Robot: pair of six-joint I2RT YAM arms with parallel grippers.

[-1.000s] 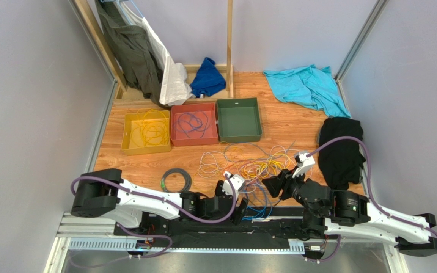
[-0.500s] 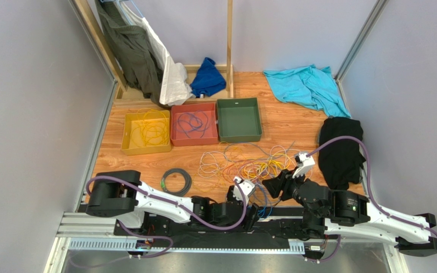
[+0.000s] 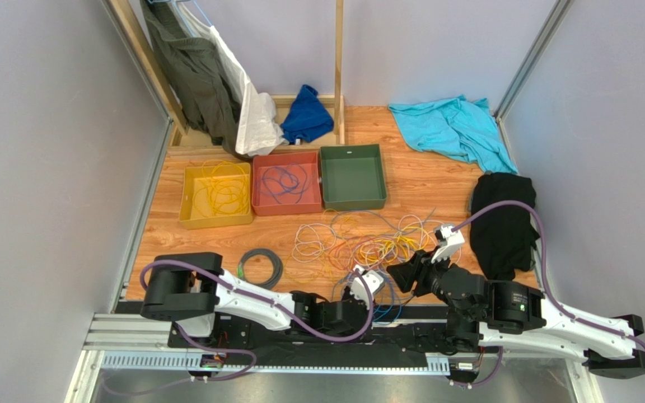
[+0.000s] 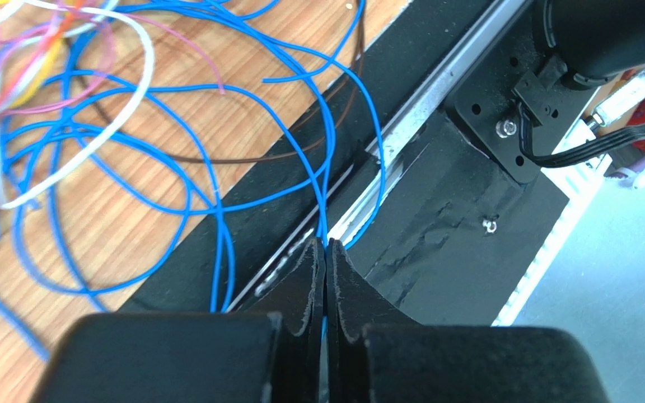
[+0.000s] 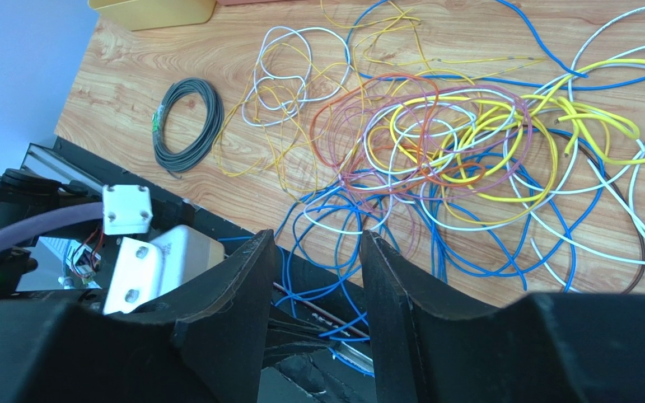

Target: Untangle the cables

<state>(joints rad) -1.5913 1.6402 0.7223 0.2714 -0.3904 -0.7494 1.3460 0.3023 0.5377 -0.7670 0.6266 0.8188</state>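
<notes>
The cables (image 3: 368, 243) lie in a loose tangle of yellow, blue, white and orange loops on the wooden table, also in the right wrist view (image 5: 460, 134). Several blue strands (image 4: 216, 201) spill over the near edge onto the black base rail. My left gripper (image 4: 326, 245) is shut on one blue cable there, low over the rail (image 3: 372, 312). It also shows between my right fingers (image 5: 330, 339). My right gripper (image 5: 319, 239) hangs open over the tangle's near edge (image 3: 395, 274), holding nothing. A black coil with a green tag (image 3: 277, 270) lies apart at the left (image 5: 215, 117).
Three trays stand behind the tangle: a yellow tray (image 3: 184, 197) with yellow cables, a red tray (image 3: 286, 210) with blue cables, and a green tray (image 3: 352, 176). A black cloth (image 3: 502, 222) lies right, a cyan cloth (image 3: 452, 130) far right, and garments (image 3: 208, 75) hang back left.
My left arm has slid right along the near edge, and its gripper has gone from open to shut on a blue cable. The right arm has not moved.
</notes>
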